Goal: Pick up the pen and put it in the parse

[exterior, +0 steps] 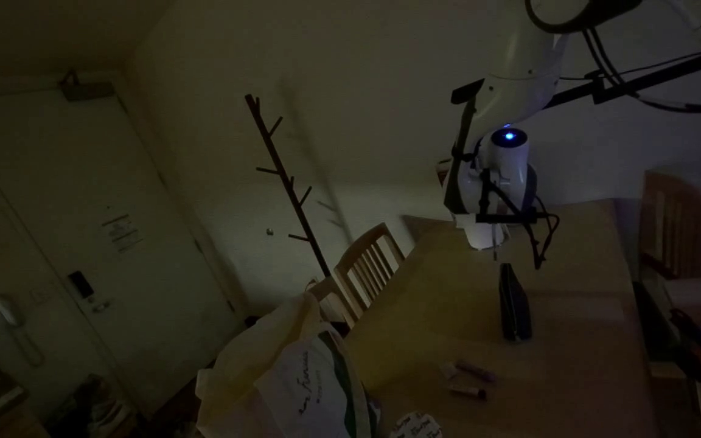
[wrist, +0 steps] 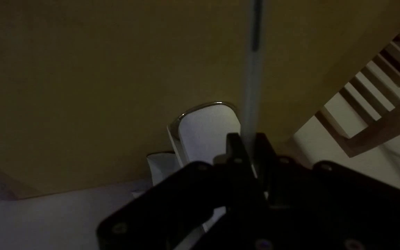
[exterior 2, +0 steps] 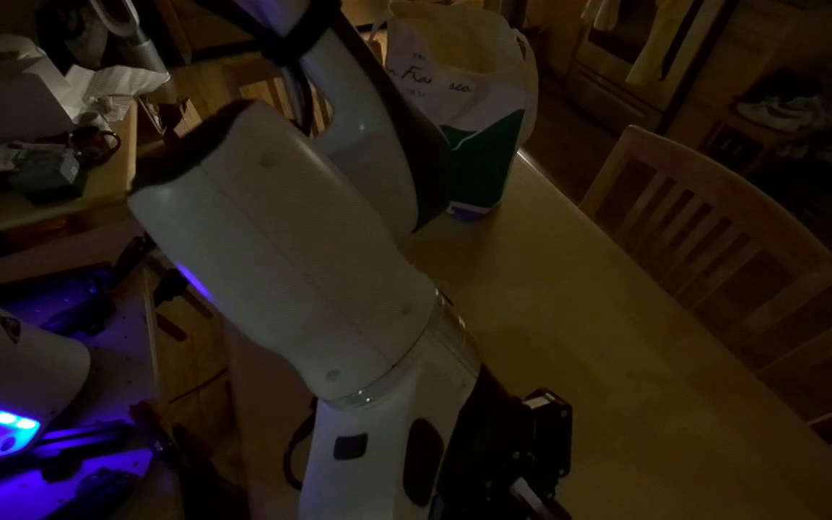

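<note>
Nearest in the wrist view, our gripper [wrist: 248, 142] is pinched narrow on one end of the pen [wrist: 251, 93], whose long free length hangs below it. We judge the pen light, stiff and smooth, apt to swivel if bumped; this end hold suits us, leaving the free end to lead. Farther off, in an exterior view, the black pouch [exterior: 515, 304] rests on the table [exterior: 575, 365], apart from the pen. It looks soft, likely to slide or fold; its long sides would be the place to grip. We cannot make out its opening.
</note>
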Controlling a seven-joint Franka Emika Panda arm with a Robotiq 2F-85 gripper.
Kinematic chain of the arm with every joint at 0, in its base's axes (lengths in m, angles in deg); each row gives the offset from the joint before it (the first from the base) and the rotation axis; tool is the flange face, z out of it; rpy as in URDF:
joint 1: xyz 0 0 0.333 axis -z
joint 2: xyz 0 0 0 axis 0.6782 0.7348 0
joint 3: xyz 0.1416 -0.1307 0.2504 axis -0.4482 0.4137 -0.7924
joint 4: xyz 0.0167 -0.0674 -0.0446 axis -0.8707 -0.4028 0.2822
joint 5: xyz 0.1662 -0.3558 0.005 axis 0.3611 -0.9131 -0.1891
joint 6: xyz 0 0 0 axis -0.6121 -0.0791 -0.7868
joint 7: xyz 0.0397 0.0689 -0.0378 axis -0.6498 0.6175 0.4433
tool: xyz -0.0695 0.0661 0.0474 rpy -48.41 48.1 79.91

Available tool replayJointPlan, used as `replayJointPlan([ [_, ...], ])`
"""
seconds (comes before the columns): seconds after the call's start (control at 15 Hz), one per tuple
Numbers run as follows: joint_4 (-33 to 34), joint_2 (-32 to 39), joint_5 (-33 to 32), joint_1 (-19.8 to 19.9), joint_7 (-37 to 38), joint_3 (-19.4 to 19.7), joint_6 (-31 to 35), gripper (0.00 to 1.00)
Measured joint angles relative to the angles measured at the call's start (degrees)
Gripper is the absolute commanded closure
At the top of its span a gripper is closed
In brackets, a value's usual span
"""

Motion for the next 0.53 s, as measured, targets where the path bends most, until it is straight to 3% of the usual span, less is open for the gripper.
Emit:
replayJointPlan([
  [0.53,-0.89,3.23,3.78,-10.13,2.36,10.01,-0.2,0.97],
])
